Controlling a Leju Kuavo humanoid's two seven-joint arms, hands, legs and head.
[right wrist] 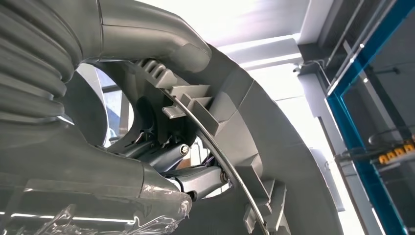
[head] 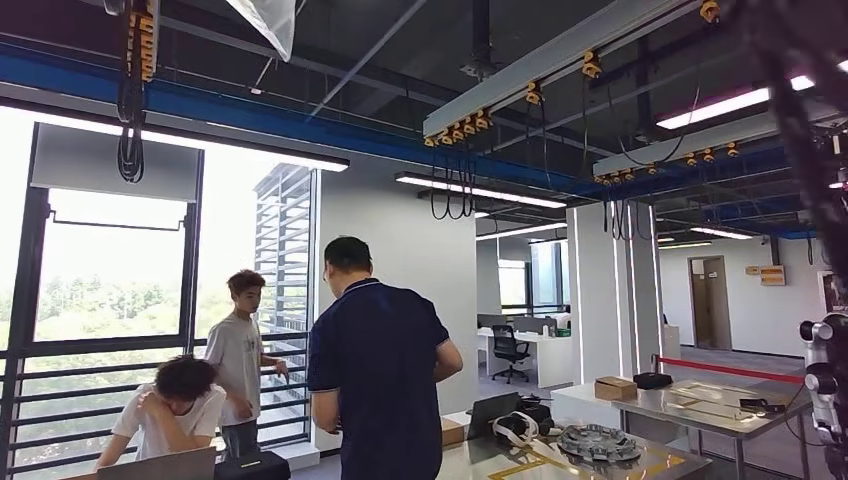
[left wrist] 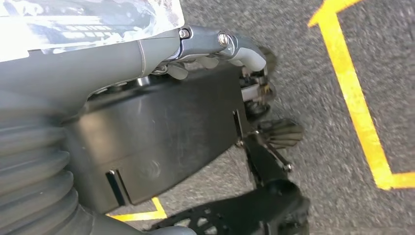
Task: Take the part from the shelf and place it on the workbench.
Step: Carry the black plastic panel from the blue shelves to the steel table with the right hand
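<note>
grey right hand [right wrist: 161, 161] grips one ribbed grey part [right wrist: 254, 147]; three people are near.

Bright windows [head: 110, 290] (left), ceiling strip lights [head: 480, 190].

Daylight overexposes the windows [head: 110, 280] at left of the head view; ceiling light strips [head: 480, 190] glare; wrist views appear slightly blurred.

I see three people: one in a dark polo [head: 385, 375] stands mid-frame at a bench [head: 660, 462], one in a grey shirt [head: 240, 360] stands by the window railing, one sits bent over a laptop [head: 165, 466]. A round grey part [head: 598, 441] lies on the bench, a white headset [head: 520, 430] just beside it. A cardboard box [head: 615, 387] sits on a second table [head: 700, 405].
</note>
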